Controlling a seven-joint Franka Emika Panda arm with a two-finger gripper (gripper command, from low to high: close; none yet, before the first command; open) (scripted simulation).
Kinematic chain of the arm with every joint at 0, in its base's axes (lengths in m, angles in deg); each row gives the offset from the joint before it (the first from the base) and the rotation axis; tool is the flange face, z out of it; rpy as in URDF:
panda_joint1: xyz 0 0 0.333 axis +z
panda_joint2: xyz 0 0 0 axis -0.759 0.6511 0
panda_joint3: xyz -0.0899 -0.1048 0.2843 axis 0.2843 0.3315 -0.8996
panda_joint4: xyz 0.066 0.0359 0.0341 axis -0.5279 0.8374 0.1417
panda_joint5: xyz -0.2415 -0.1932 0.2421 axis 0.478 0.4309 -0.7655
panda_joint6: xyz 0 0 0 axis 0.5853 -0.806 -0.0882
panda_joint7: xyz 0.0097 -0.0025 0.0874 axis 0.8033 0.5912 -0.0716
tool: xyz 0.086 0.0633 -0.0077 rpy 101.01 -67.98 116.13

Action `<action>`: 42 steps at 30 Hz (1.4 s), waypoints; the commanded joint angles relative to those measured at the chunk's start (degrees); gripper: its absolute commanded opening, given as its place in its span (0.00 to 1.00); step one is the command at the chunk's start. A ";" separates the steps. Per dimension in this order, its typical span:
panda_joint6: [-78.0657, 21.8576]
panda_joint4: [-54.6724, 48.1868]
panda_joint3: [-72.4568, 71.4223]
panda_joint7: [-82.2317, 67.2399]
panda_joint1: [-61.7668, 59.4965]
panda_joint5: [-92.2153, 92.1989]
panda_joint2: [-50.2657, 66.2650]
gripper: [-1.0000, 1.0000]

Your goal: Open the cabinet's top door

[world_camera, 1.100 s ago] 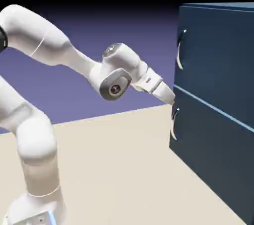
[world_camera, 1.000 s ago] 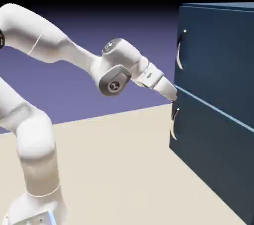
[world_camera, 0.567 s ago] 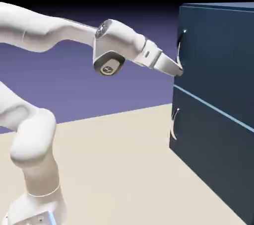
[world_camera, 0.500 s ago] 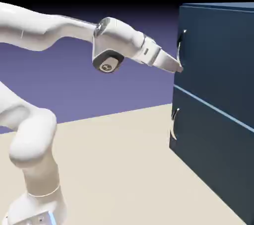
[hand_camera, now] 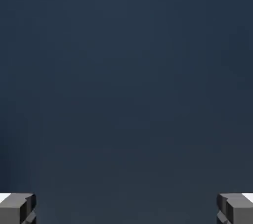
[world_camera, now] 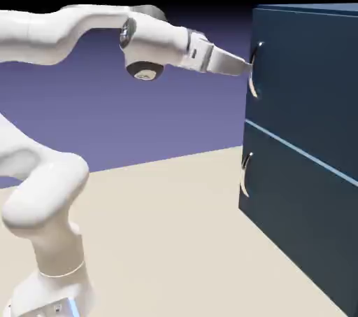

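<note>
**Gripper lines up on top door handle**

Gripper (world_camera: 246, 68) hangs level w/ jaws spread wide, holding nothing, tips just beside the silver handle (world_camera: 253, 69) at the 9 o'clock edge of the top door (world_camera: 308, 78). Cabinet (world_camera: 301, 238) fills the exterior view's 3 o'clock side. Hand view shows only navy panel; handle isn't visible btwn the fingertips (hand_camera: 17, 207). Best bet: get the handle btwn the tips, close firmly, then pull along the door's arc.

We see the cabinet (world_camera: 308, 134) cut off at the exterior view's right edge, cannot tell whether the gripper (world_camera: 246, 67) touches the handle (world_camera: 253, 71), and find only flat navy and two fingertips (hand_camera: 17, 208) in the hand view.
</note>
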 commanded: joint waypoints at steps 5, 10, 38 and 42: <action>-0.56 -2.77 -5.52 -7.97 -5.15 -12.46 -2.17 0.50; -1.12 -5.55 -11.03 -15.94 -10.29 -24.93 -4.35 0.50; -9.32 -14.68 -29.68 -43.37 -29.65 -65.64 -9.70 0.00; -14.77 -6.54 -23.49 -43.73 -21.35 -62.46 -9.97 0.00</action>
